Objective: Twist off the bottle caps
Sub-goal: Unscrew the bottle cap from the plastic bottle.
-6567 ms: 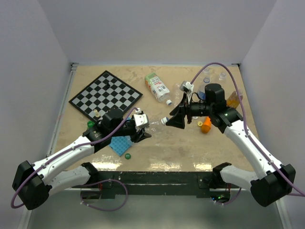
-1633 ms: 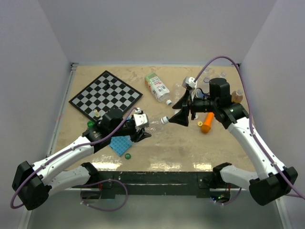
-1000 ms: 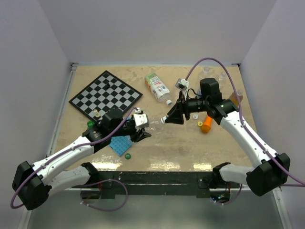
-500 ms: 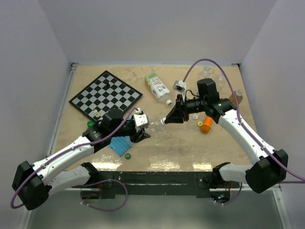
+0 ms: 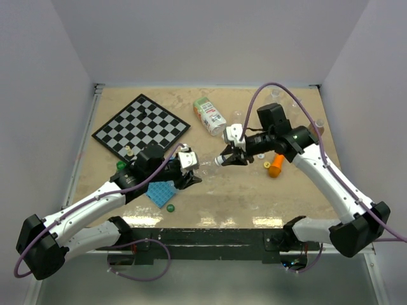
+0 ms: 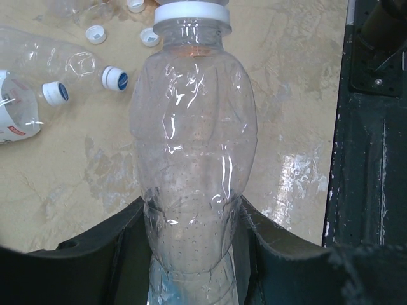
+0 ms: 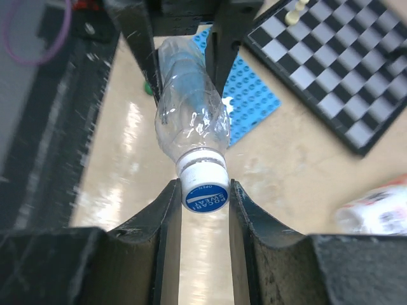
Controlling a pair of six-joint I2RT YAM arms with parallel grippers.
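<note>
My left gripper (image 6: 191, 213) is closed on the lower body of a clear bottle (image 6: 194, 127); my dark fingers (image 6: 124, 248) press it from 7 and 5 o'clock. The bottle runs up the middle to 12 o'clock, where its white cap (image 6: 191, 11) is partly cut by the edge. Toward 10 o'clock a second bottle (image 6: 60, 60) lies on the beige table (image 6: 292, 95) and carries a blue-and-white cap (image 6: 115, 78). Just beside it, at 9 o'clock, a labelled bottle (image 6: 14, 117) has a blue-and-white cap (image 6: 55, 93) too. A loose white cap (image 6: 95, 33) lies near 11 o'clock, and another loose cap (image 6: 149, 37) lies close to my bottle's neck. A black frame (image 6: 369, 127) fills 3 o'clock.
</note>
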